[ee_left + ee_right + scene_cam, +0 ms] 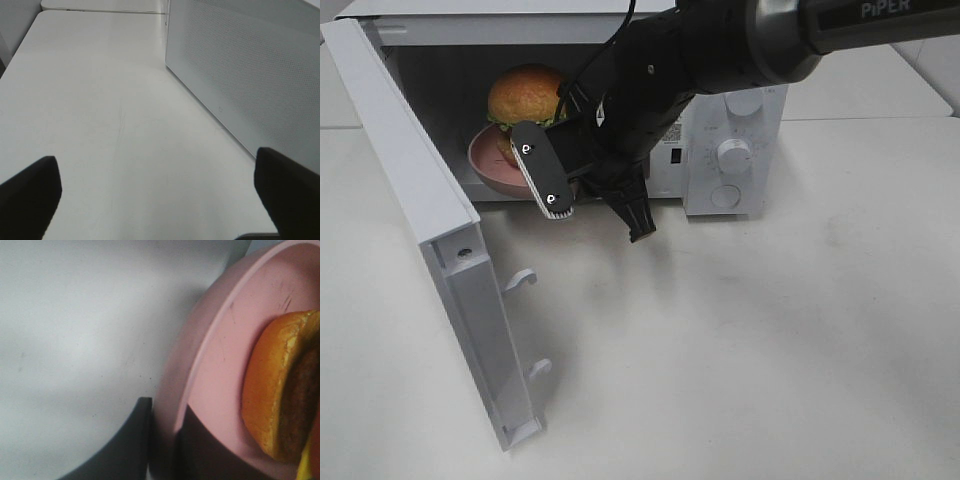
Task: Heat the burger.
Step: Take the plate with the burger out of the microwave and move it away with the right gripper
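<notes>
The burger (pixel 525 95), with a glossy brown bun and green lettuce, sits on a pink plate (pixel 485 160) inside the open white microwave (pixel 760 120). My right gripper (pixel 552 188) reaches into the opening and is shut on the plate's near rim. In the right wrist view the plate (pixel 220 355) has its rim pinched between the dark fingers of the right gripper (pixel 165 440), and the burger (pixel 280 390) lies just beyond. My left gripper (pixel 160 195) is open over bare table with nothing between its fingers; it does not show in the exterior high view.
The microwave door (pixel 440 220) stands swung wide open on the left, its latch hooks sticking out to the right. Control knobs (pixel 732 152) are on the right of the front. A white dotted panel (pixel 240 75) stands close to the left gripper.
</notes>
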